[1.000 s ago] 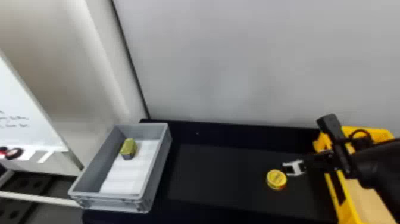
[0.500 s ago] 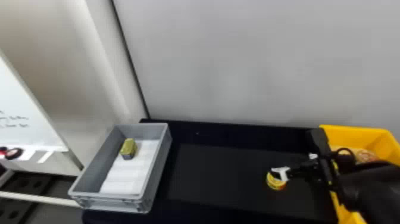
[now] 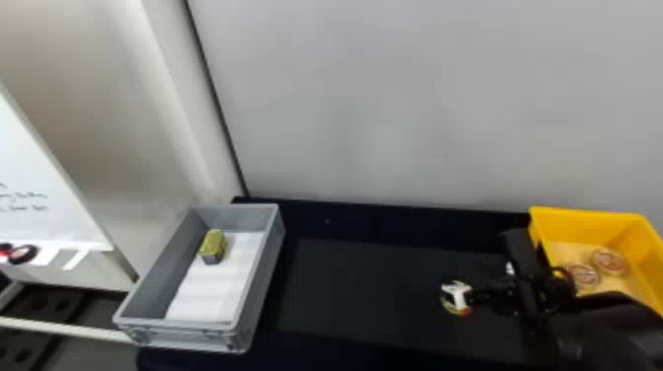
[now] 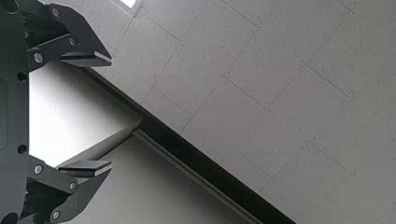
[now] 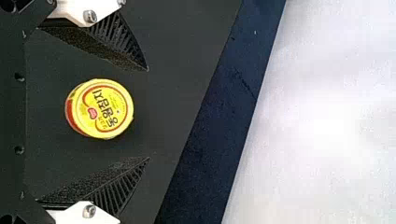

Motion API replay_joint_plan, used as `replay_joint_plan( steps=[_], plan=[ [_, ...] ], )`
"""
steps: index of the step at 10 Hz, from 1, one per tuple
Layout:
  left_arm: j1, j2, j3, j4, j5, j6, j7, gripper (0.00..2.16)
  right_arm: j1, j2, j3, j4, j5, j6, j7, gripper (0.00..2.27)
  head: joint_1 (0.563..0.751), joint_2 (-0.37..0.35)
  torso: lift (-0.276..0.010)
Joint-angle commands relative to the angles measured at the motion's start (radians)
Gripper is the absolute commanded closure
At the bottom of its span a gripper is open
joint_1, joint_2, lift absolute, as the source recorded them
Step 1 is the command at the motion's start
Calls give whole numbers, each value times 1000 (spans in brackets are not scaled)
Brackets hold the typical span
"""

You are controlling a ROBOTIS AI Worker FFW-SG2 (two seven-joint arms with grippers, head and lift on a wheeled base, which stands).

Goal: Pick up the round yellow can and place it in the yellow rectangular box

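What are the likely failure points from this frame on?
The right pincer is open above the can without touching it; closing could squeeze unevenly and nudge it aside. Two round items already sit in the yellow box, so the can might land on one.

The yellow can (image 5: 103, 112) stands upright outside the yellow box (image 3: 587, 228).

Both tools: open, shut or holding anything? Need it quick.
Left tool: open, holding nothing.
Right tool: open, fingers spread above the yellow can, touching neither side, so not gripped.
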Motion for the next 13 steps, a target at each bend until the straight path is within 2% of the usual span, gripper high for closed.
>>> replay_joint_plan(
  steps=[1,5,8,13],
  plan=[
    [-2,1,-7,0,0,-5,1,450,-5,2,4,65,-43,-8,-28,117,640,167,0],
    [-5,-4,-12,2,0,-14,1,450,-28,8,1,174,-86,-36,-58,119,640,167,0],
    [-15,-6,-25,6,0,-17,1,450,-30,6,-4,200,-158,-45,-124,119,640,167,0],
    [-28,-4,-42,11,-1,-20,1,450,-35,6,18,237,-258,-79,-144,131,640,167,0]
  ],
)
